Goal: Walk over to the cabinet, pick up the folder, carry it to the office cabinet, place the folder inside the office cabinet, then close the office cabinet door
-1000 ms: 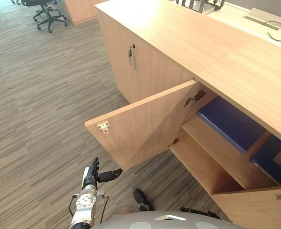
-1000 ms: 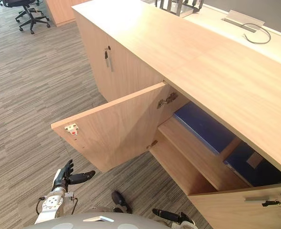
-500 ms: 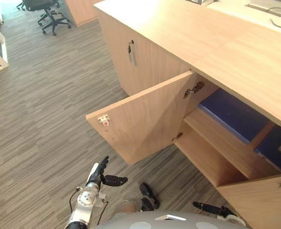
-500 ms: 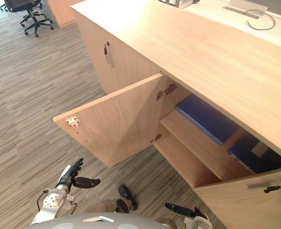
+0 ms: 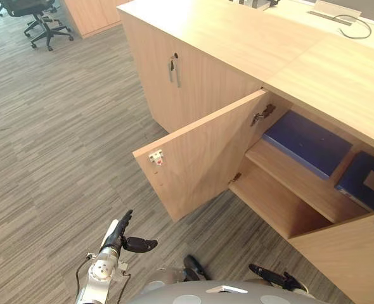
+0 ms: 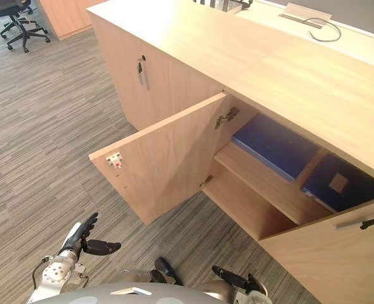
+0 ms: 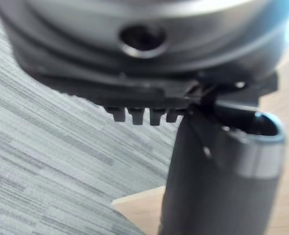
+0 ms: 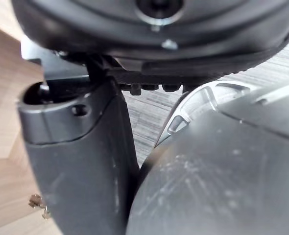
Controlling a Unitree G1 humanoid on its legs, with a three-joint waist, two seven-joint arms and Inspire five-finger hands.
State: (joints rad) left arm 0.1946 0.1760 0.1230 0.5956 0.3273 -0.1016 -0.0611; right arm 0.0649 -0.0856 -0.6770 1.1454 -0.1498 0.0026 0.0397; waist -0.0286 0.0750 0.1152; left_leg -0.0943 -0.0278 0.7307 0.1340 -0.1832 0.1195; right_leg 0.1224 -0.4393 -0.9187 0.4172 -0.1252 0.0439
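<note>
Well, in the left eye view we see the office cabinet [image 5: 238, 38], a long box of pale wood-grain laminate with a smooth, flat counter top. Its left door [image 5: 199, 158] stands swung wide open toward seven o'clock, with a small white latch plate [image 5: 156, 156] near its free edge. The folder [image 5: 307, 142], flat, rectangular and dark blue, lies on the upper shelf [image 5: 295, 183] inside, at three o'clock. A second blue folder [image 5: 364, 180] with a tan square label lies just beside it. Grey striped carpet [image 5: 60, 145] covers the floor.

In the right eye view, a slim metal handle [image 6: 141, 71] sits on the shut door at eleven o'clock, and a black wheeled chair [image 6: 9, 19] stands at ten o'clock. Our left hand [image 6: 79, 237] hangs over the carpet at seven o'clock, fingers straight, thumb spread, holding nothing. Our right hand [image 6: 231, 278] shows low at five o'clock, dark fingers stretched out and empty. The right door [image 6: 326, 266] hangs open at four o'clock.

In the left wrist view, the rounded matte thumb [image 7: 218, 181] stands clear of the short row of fingers [image 7: 139, 115], above carpet and pale wood.

In the right wrist view, that hand's thumb [image 8: 81, 161] juts out, with nothing in its grasp.
</note>
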